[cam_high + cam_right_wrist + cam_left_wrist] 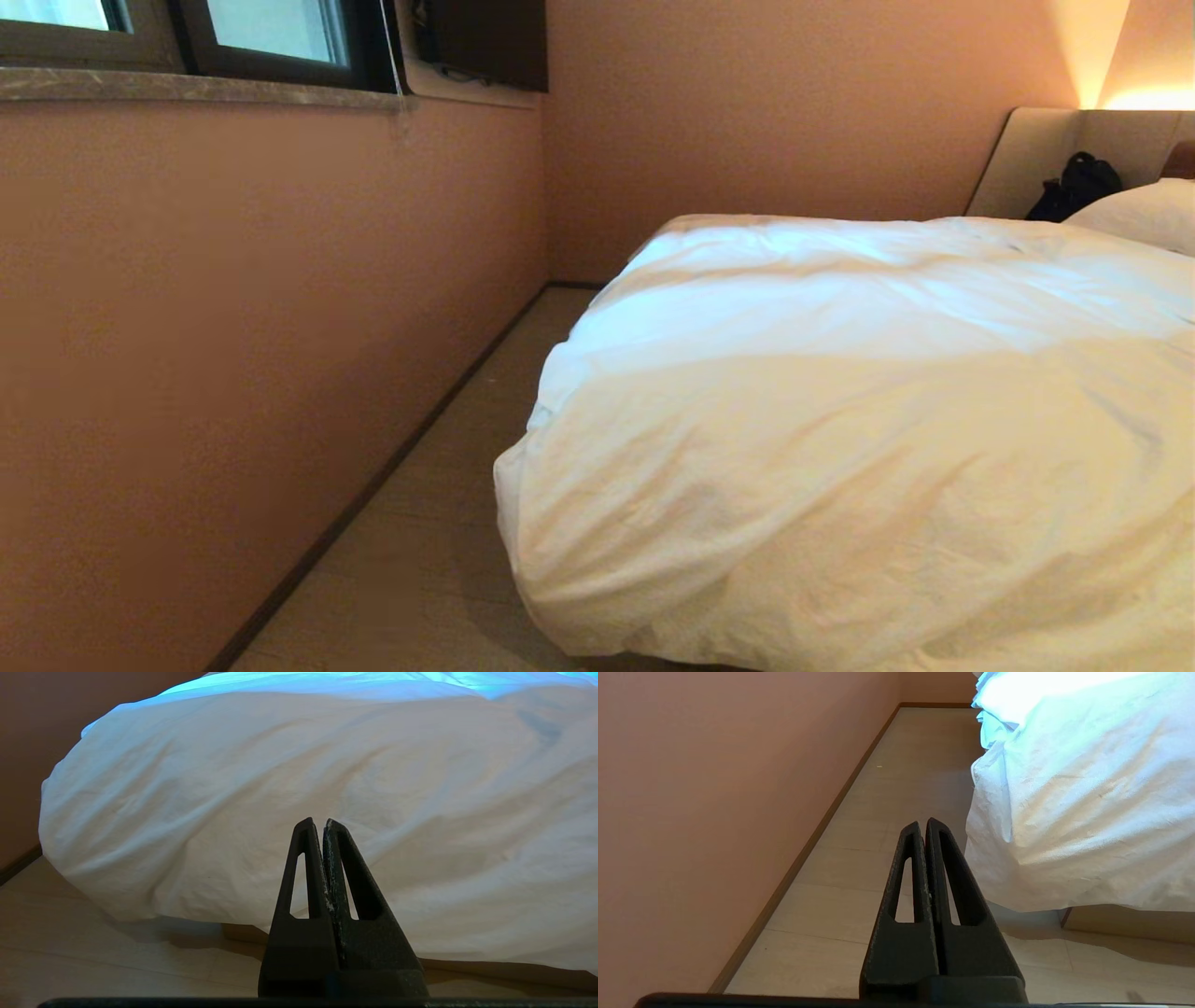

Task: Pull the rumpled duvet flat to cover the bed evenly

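The puffy white duvet point(840, 420) lies wrinkled over the bed and droops over its foot corner, close in front of me. Only the bed's tan base point(1125, 921) and beige headboard point(1036, 159) show. In the left wrist view the duvet point(1083, 802) hangs beside and beyond my left gripper point(923, 823), which is shut and empty over the floor. My right gripper point(317, 822) is shut and empty too, pointing at the duvet's point(303, 788) hanging front, apart from it. Neither arm appears in the head view.
A pink wall point(233, 327) with a dark baseboard runs along the left, leaving a narrow strip of floor point(448, 485) beside the bed. A window point(271, 33) sits above. A white pillow point(1144, 215) and a black bag point(1074, 187) rest by the headboard.
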Motion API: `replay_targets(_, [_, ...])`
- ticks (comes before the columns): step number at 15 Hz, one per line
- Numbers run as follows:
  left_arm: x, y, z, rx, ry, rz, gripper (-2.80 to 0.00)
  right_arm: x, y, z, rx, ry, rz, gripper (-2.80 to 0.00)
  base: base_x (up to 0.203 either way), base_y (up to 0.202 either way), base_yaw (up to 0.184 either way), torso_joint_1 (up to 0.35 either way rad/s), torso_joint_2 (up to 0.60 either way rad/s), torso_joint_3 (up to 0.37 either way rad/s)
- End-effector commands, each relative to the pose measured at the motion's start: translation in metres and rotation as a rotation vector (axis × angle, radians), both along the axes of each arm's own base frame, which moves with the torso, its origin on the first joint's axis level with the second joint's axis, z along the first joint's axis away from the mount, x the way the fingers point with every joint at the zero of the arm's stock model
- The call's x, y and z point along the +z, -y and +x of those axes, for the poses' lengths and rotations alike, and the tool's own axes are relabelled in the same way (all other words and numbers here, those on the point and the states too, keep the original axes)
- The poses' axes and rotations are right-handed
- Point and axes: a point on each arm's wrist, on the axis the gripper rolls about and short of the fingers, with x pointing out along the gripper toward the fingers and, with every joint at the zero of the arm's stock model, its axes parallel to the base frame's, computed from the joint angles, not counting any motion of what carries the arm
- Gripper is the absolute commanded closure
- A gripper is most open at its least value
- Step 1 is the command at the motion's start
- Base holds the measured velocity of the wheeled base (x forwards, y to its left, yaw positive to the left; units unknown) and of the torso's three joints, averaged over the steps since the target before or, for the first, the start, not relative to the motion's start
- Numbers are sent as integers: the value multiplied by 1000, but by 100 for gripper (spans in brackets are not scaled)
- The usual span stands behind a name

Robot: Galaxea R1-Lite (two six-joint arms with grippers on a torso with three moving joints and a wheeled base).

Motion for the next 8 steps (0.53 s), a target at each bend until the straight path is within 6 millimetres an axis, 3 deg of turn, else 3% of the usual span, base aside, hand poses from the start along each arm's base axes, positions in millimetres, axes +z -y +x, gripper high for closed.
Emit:
replay_targets(1, [0, 0, 0, -1, 0, 0, 0, 0, 0, 0, 0, 0, 0, 0, 0, 0, 0, 0, 0, 0])
replay_targets(8, [0, 0, 0, 0, 0, 0, 0, 0, 0, 0, 2, 0, 0, 0, 0, 0, 0, 0, 0, 0])
